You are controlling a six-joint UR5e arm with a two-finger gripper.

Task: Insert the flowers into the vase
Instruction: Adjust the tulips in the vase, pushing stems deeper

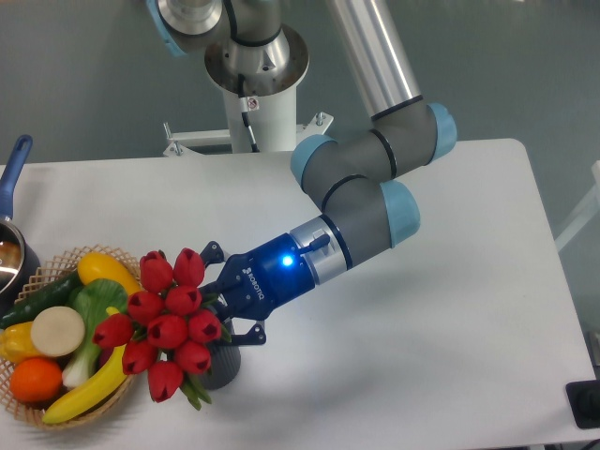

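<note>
The flowers [170,329], a tight bunch of red tulip buds with green leaves, hang high above the front left of the table. My gripper [216,300] comes in from the right, nearly level, and is shut on the flowers' stems. Its fingertips are hidden behind the buds. The vase [223,367], a small dark grey cylinder, stands right under the bunch. Only its right side shows, and its mouth is covered by the buds and leaves. I cannot tell whether the stems are inside the mouth.
A wicker basket [56,265] of fruit and vegetables stands just left of the flowers, touching them in the view. A blue-handled pot [13,178] sits at the left edge. The robot base [255,84] stands at the back.
</note>
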